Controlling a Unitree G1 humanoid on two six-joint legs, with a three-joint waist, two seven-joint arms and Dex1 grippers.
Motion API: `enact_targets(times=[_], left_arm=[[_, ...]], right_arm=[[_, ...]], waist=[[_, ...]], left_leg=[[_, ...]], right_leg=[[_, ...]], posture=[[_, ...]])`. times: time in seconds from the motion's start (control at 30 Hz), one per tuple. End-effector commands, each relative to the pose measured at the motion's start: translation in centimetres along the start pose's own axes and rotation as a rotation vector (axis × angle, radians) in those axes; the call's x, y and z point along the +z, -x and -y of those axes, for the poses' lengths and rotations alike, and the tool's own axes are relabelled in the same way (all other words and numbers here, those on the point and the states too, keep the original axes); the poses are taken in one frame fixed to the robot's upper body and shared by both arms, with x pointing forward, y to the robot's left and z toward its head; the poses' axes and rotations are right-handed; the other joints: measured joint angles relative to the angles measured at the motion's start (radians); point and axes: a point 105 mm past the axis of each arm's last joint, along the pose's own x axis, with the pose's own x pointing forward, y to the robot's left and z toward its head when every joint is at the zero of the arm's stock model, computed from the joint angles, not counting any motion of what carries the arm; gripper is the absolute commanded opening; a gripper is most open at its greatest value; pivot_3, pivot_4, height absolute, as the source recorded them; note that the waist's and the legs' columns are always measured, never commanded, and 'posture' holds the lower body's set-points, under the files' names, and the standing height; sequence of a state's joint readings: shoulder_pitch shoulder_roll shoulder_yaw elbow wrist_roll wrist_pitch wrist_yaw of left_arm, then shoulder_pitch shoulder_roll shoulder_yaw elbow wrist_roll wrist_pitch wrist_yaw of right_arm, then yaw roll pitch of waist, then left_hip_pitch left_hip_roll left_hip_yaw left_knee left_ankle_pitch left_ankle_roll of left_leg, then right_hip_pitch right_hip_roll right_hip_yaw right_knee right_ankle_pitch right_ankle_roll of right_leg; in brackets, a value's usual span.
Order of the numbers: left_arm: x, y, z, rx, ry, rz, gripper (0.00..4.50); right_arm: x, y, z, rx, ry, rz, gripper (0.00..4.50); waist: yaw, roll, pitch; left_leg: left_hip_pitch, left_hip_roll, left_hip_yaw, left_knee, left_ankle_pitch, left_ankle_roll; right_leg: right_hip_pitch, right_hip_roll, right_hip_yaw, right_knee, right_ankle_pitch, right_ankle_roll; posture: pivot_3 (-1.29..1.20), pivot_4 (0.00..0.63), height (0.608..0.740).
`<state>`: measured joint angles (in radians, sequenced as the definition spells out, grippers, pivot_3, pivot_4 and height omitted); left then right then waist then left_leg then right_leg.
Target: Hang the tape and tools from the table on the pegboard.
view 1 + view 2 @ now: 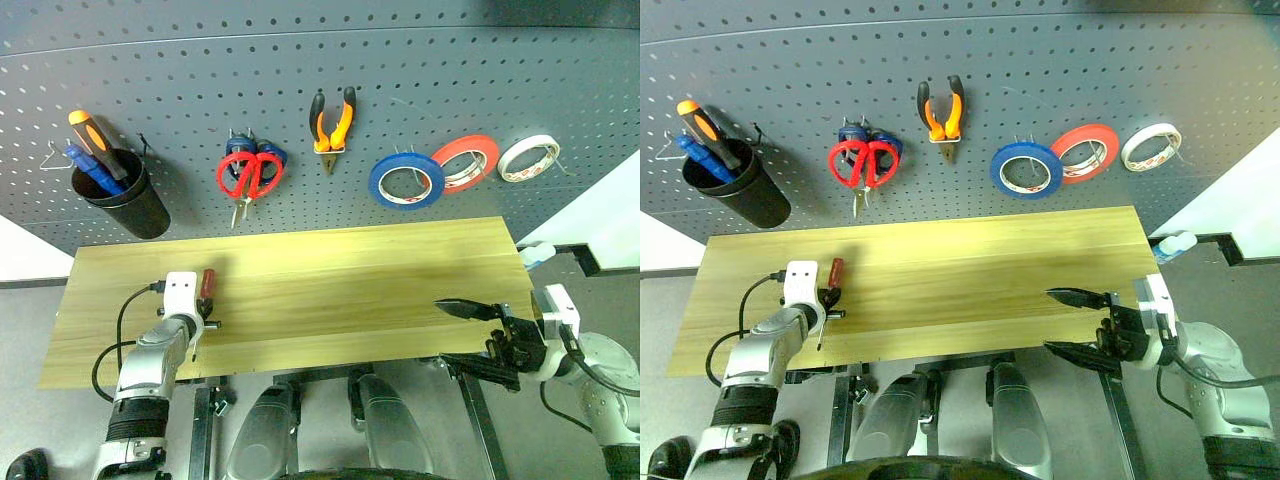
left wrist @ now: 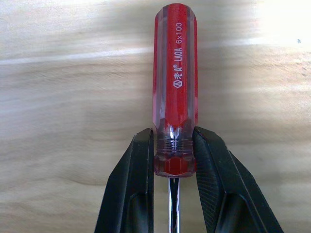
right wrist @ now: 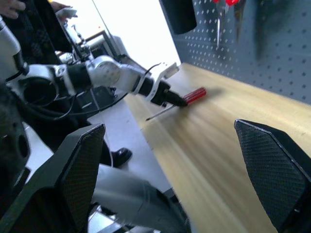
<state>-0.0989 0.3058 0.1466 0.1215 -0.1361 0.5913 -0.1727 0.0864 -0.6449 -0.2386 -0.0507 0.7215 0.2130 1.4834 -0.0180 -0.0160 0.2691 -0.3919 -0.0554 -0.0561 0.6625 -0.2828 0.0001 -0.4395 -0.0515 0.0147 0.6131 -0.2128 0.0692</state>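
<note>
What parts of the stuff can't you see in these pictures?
- Screwdriver tip: in the left wrist view the shaft runs off the edge between the left gripper's fingers.
- Blue scissors: mostly hidden behind the red scissors in the eye views.
- Tools in the black cup: their lower ends are hidden inside it.
- Pliers hook: too small to make out.

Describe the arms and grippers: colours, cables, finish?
Both arms are silver-grey metal with black ribbed sections. Each wrist carries a white block. A black cable loops off the left arm. The left gripper and right gripper have black fingers with finely textured inner pads, tapering to points.
</note>
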Motion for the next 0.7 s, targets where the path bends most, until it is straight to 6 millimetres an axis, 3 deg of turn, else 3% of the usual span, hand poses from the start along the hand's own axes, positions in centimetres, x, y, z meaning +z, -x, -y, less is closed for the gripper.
enact_targets(times=[0.03,0.3,0.7], left_arm=[[1.4,0.9,0.3,-0.007,-0.073,0.093,0.80],[3.9,3.7,0.6,-0.014,-0.219,0.302,0.80],[6.2,5.3,1.2,-0.023,-0.300,0.486,0.80]], right_arm=[[0.0,-0.1,0.2,0.015,0.006,0.034,4.50],[-0.8,-0.4,1.9,0.006,0.032,0.074,4.50],[-1.0,-0.6,5.0,-0.020,0.070,0.111,4.50]], waist=[[0.002,0.000,0.000],[0.005,0.004,-0.029],[0.004,0.009,-0.120]], left_leg=[[0.000,0.000,0.000,0.000,0.000,0.000],[-0.001,-0.001,0.001,0.000,0.000,0.000],[0.006,-0.001,0.002,0.001,0.000,0.000]], right_leg=[[0.000,0.000,0.000,0.000,0.000,0.000],[0.000,0.000,0.000,0.000,0.001,0.001],[0.006,0.002,0.001,0.000,0.003,0.001]], posture=[[-0.12,0.196,0.736],[-0.09,0.119,0.736],[-0.09,0.026,0.736]])
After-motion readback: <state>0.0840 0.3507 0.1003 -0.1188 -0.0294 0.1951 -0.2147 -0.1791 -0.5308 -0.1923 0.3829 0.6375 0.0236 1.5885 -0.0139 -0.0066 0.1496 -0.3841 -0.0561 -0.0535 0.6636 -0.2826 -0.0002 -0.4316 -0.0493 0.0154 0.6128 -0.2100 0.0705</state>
